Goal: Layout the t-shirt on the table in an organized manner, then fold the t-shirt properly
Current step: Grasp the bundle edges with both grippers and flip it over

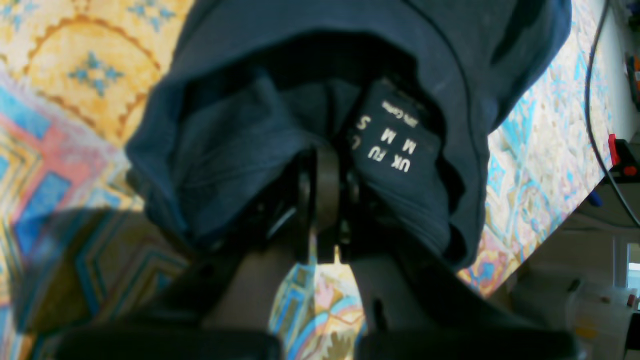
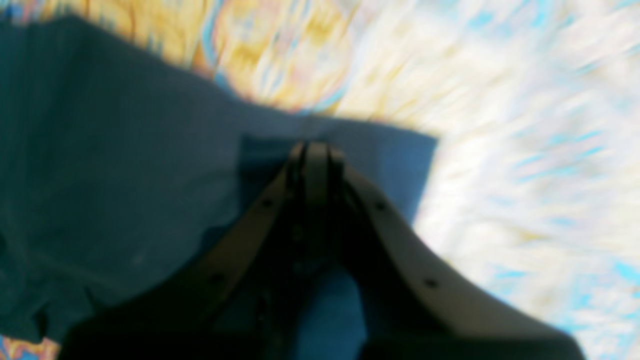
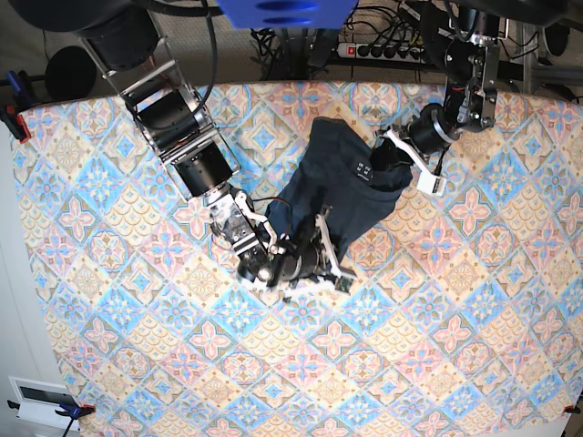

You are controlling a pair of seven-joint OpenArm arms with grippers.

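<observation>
In the base view the right gripper (image 3: 330, 244) sits nearest, low on the table (image 3: 127, 300), at the lower edge of the t-shirt (image 3: 342, 187). The right wrist view, blurred by motion, shows its two jaws pressed together at the tips with navy cloth (image 2: 125, 200) lying under and around them; the jaws are clenched on a fold of the t-shirt near a squared corner of the fabric. The patterned cloth of the table shows beyond that corner.

Farther back, the left gripper (image 3: 393, 153) reaches in at the shirt's far right side. The left wrist view shows the left gripper (image 1: 325, 170) with jaws closed tight, navy fabric bunched on both sides of them and draped over the fingers, so it is grasping the t-shirt at the neck area. The white printed label (image 1: 387, 142) lies just beside the jaw tips, its letters upside down.

The t-shirt lies crumpled in the upper middle of the table, stretched between the two grippers, with its label (image 3: 363, 170) facing up. Beyond the far table edge a power strip (image 3: 383, 52) and tangled cables (image 3: 282, 41) sit behind the arms. A red clamp (image 3: 13, 118) grips the table's left edge.
</observation>
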